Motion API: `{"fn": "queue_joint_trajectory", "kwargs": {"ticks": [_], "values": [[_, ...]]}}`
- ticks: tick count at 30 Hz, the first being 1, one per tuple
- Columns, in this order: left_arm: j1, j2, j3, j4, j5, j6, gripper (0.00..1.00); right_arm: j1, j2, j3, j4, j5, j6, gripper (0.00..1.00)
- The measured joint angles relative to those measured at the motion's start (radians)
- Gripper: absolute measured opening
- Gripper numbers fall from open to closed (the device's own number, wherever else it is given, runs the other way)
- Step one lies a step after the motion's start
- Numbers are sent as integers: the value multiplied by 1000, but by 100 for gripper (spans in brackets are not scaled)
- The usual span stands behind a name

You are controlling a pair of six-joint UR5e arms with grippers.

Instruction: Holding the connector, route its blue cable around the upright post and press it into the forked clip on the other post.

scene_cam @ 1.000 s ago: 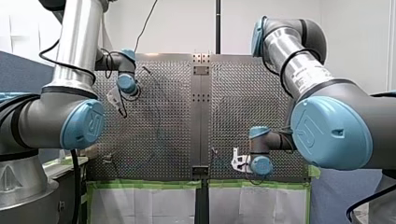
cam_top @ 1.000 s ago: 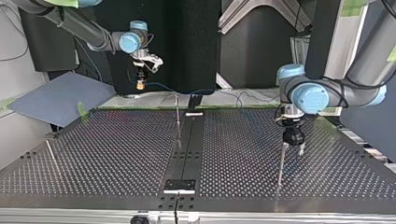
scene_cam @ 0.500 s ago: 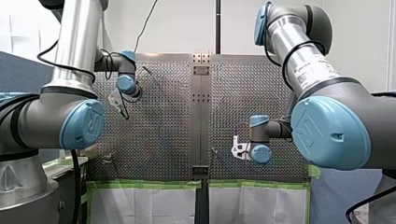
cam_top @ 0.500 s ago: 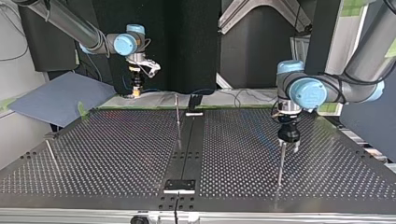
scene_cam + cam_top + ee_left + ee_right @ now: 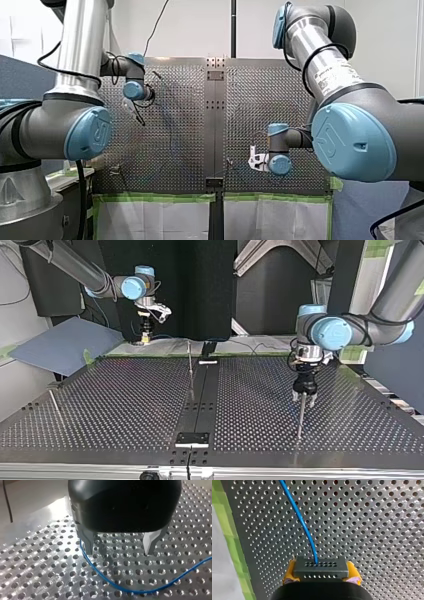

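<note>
The right tool (image 5: pixel 322 576) has its yellow pads (image 5: pixel 290 570) clamped on the dark connector (image 5: pixel 321 567) above the worktop (image 5: pixel 374 517), near its green-taped edge. The blue cable (image 5: pixel 298 515) runs from it across the perforations. The left tool (image 5: pixel 119 551) hangs with metal fingers (image 5: pixel 88 542) spread wide, gripping nothing, over a loop of cable, near the top of an upright post (image 5: pixel 300 419).

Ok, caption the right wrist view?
My right hand clamps the connector between yellow pads, blue cable trailing ahead over the perforated table.
</note>
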Motion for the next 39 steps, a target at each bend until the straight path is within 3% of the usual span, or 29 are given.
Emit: {"fn": "queue_joint_trajectory", "kwargs": {"ticks": [5,12,27,34,39], "values": [[2,36,-32,1,-17,-47,100,3,0,0,7,0,-3,0],[15,82,-72,-30,-58,-72,100,4,0,1,13,0,-4,0],[8,208,-84,-155,-184,41,100,3,0,1,17,-8,-2,0],[3,276,-29,-222,-249,109,100,4,0,1,13,-17,-1,0],[-4,319,14,-266,-263,152,100,2,0,0,9,-23,0,0]]}}
